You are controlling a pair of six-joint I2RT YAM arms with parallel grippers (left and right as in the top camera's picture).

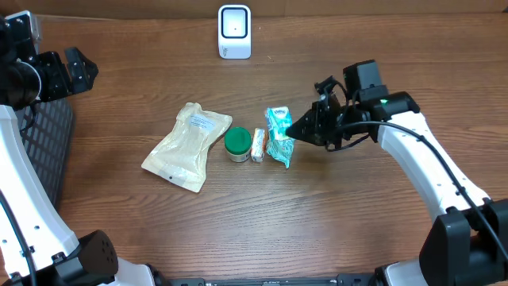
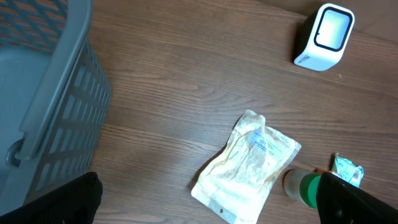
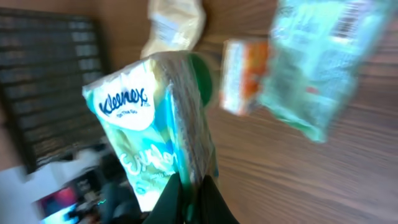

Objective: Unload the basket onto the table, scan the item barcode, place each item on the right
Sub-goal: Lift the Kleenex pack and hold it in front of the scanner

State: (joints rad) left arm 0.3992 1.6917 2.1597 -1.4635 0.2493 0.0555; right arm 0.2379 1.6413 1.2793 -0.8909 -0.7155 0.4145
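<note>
Tissue pack, branded Kleenex, hangs pinched in the right tool, whose fingers are pressed together on a thin seam or fold at the pack's near end. In the overhead view the pack sits just right of the counter's centre, at the 9 o'clock side of the tool's tip. The scanner stands at about 11 o'clock from it, well apart.

It looks light, soft and crushable, and its plastic film is probably slippery. A grip on the edge alone lets the body sag or swing, so taking more of the end flap would likely hold better.

Its long axis runs away from the fingers, brand name at the far end, printed face toward the wrist camera. No barcode shows on that face. A second teal pack lies on the counter with a barcode uppermost.

The left tool waits at 9 o'clock, fingers spread wide and empty.
</note>
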